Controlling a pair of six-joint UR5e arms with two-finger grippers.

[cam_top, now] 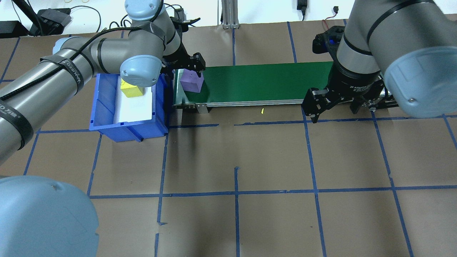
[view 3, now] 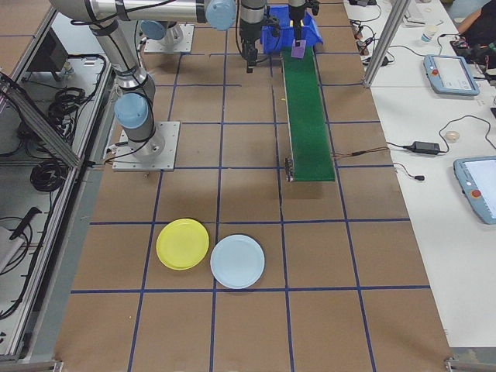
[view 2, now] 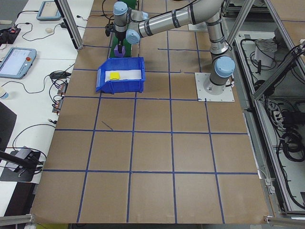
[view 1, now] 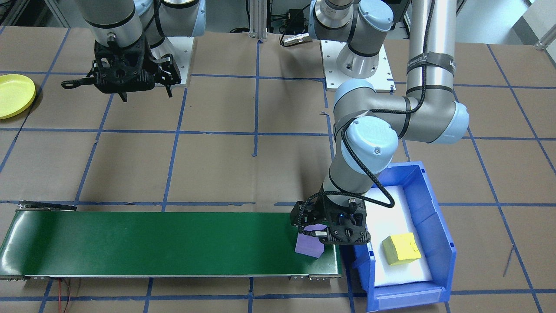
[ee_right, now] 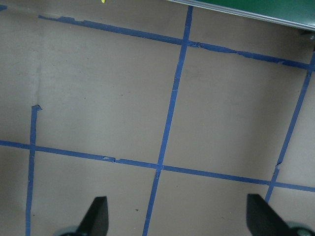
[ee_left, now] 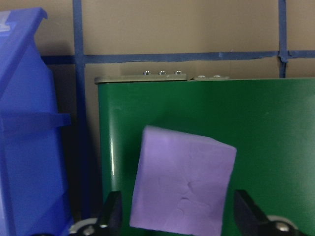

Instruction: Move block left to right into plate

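A purple block (view 1: pixel 309 246) (ee_left: pixel 182 191) rests on the end of the green conveyor belt (view 1: pixel 152 243) next to the blue bin. My left gripper (view 1: pixel 310 234) (ee_left: pixel 179 216) hangs over it, open, one finger on each side with a gap to the block. The yellow plate (view 1: pixel 13 95) (view 3: pixel 182 243) lies far off on the table at the robot's right. Well away from the block, my right gripper (view 1: pixel 119 89) (ee_right: pixel 174 221) stands open above bare table with nothing between its fingers.
The blue bin (view 1: pixel 434 226) beside the belt holds a yellow block (view 1: pixel 402 248) on a white liner. A light blue plate (view 3: pixel 237 261) lies close beside the yellow plate. Blue tape lines cross the brown table.
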